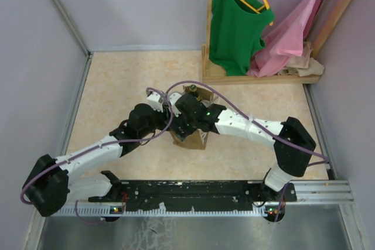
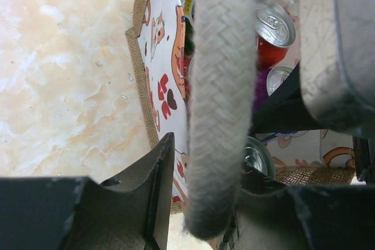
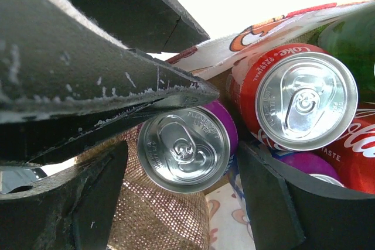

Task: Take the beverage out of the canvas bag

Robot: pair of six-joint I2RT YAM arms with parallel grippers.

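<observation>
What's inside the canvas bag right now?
Inside the canvas bag: a purple can, a red cola can and a green bottle. Anything beneath them is covered by the cans and the right gripper fingers.

Canvas bag (image 1: 190,139) mid-table (image 1: 117,86), in front of the clothes rack (image 1: 263,78) (rack at back right); both arms meet above the bag; inside it: near can (image 3: 184,147) between the right gripper's (image 3: 234,127) parted fingers; Coke can (image 3: 296,100) just beside it; bottle (image 3: 354,36) beyond; bag handle (image 2: 217,98) between the left gripper's (image 2: 234,144) parted fingers.
</observation>
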